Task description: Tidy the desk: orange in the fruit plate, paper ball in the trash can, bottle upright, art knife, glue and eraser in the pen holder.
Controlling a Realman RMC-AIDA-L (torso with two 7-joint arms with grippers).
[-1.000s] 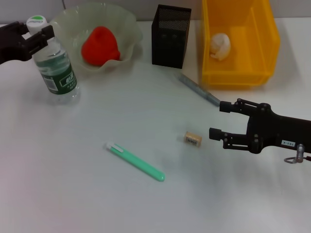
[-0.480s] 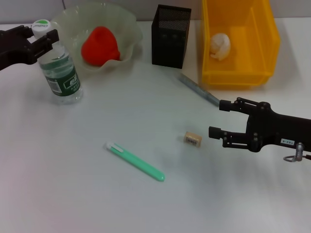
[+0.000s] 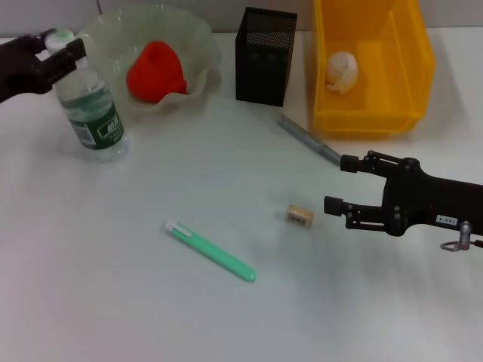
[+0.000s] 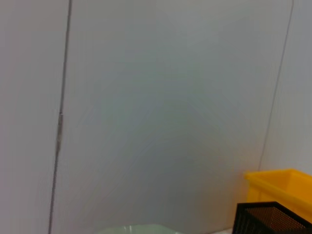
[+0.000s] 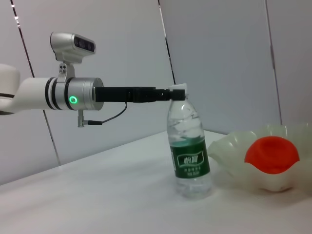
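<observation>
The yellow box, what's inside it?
A crumpled white paper ball lies inside the yellow trash can, against its left wall. The front wall hides a strip of the floor just behind it, so anything lying there cannot be seen.

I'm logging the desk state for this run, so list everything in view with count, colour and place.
orange: 1, red-orange, in the fruit plate
fruit plate: 1, pale green, far left
bottle: 1, clear with green label, upright, left of the plate
pen holder: 1, black mesh, far centre
trash can: 1, yellow, far right
paper ball: 1, white, inside the trash can
grey pen-like tool: 1, grey, lying on the table in front of the trash can
green stick: 1, green with white end, near centre
eraser: 1, tan, just left of the right gripper
table: 1, white
left gripper: 1, black, shut on the bottle's cap
right gripper: 1, black, open, beside the eraser
</observation>
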